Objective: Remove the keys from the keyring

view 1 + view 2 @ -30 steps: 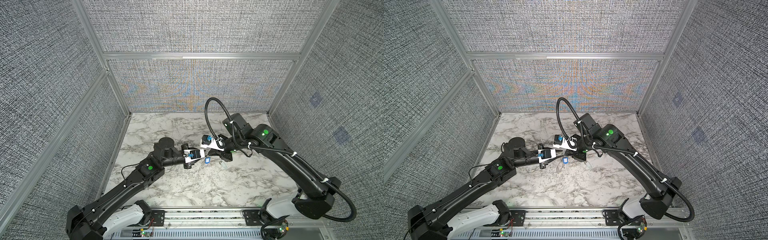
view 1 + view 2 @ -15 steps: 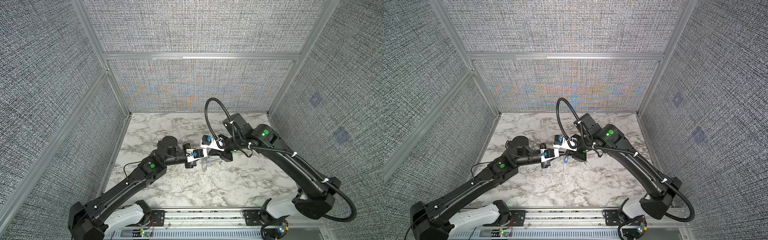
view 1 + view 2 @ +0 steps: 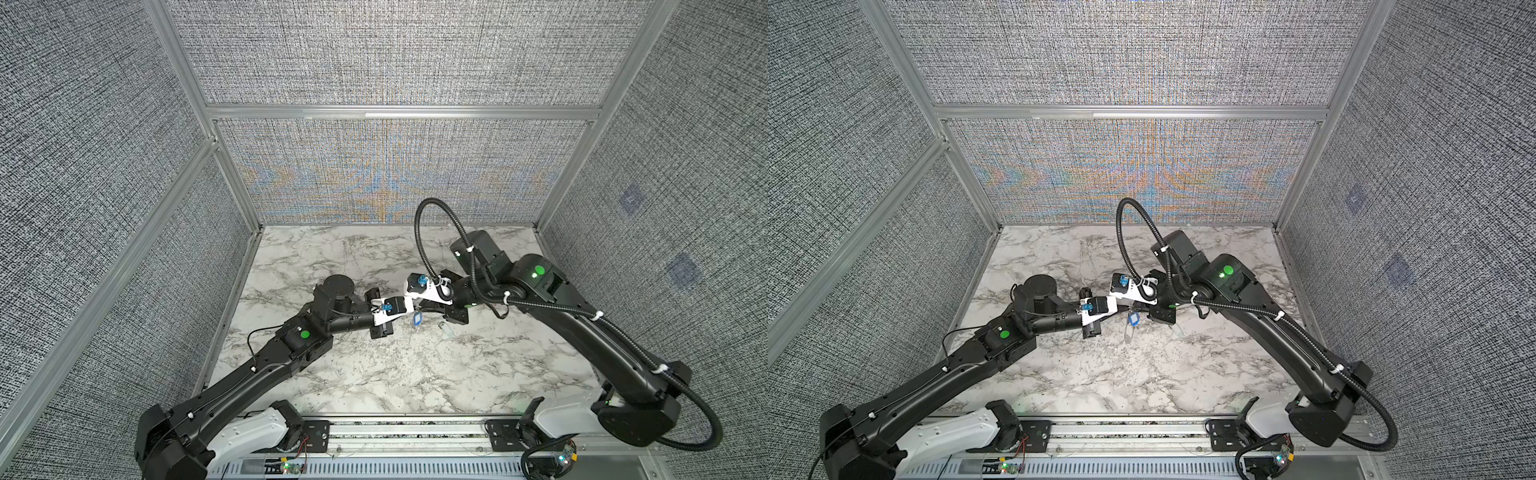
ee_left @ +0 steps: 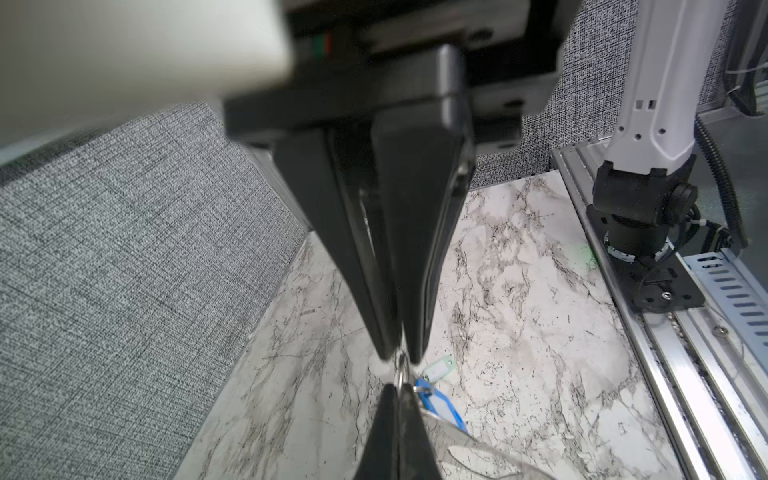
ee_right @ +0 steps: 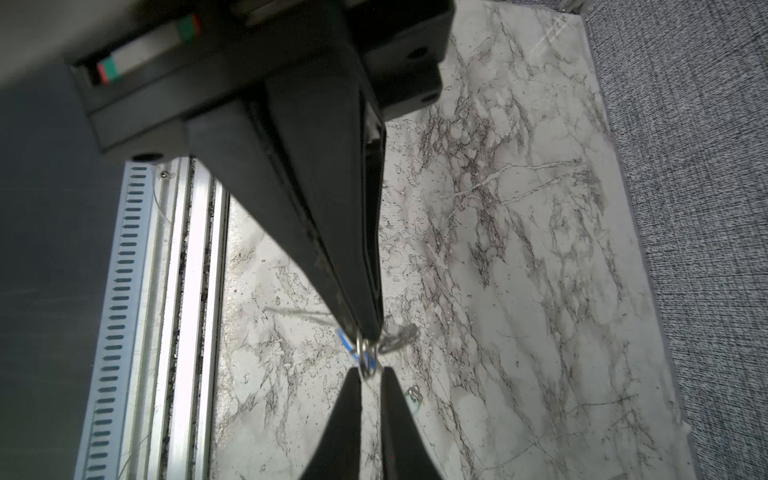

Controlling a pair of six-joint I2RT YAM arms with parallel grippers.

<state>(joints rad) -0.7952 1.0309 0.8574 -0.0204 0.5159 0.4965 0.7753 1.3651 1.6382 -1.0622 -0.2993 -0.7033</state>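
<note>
Both top views resolve the blue tag (image 3: pixel 417 319) (image 3: pixel 1133 319), while the left wrist view shows the left tool clamping the keyring (image 4: pixel 401 374) and the right tool's fingers parted around it, with the key (image 4: pixel 478 453) lying lengthwise toward the surface's (image 4: pixel 519 332) front edge.

The keyring (image 4: pixel 400 373), a small thin metal ring, is being held up in the air. It is being pinched at one side by the left gripper (image 4: pixel 399 355) while the right gripper's fingers are parted around its other side. Its blue tag (image 4: pixel 437 405) with the white label is being dangled from a smaller loop, tilted. In both top views the blue tag (image 3: pixel 417 319) (image 3: pixel 1133 319) is being shown as a little blue spot. The pale silvery key (image 4: pixel 473 453) is being carried just beside the tag, blurred.
</note>
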